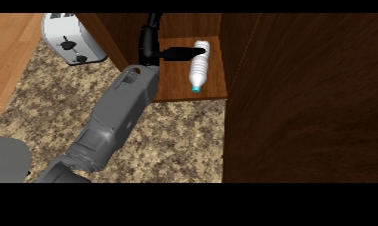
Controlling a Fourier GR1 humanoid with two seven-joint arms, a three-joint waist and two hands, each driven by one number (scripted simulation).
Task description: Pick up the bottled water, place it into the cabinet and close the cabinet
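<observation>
The bottled water [198,72] is a clear bottle with a teal cap. It lies on its side on the wooden cabinet shelf [171,84], cap toward the shelf's front edge. My left hand [151,50] is inside the cabinet just left of the bottle. It is open: one straight black digit reaches right and touches the bottle's far end, and the others point deeper into the cabinet. The grey forearm [118,115] runs up from the lower left. My right hand does not show.
The open cabinet door [303,95] is a large dark wood panel filling the right side. A white toaster [70,40] stands at the upper left on the speckled counter [177,135]. A grey part of the robot [11,160] sits at the lower left edge.
</observation>
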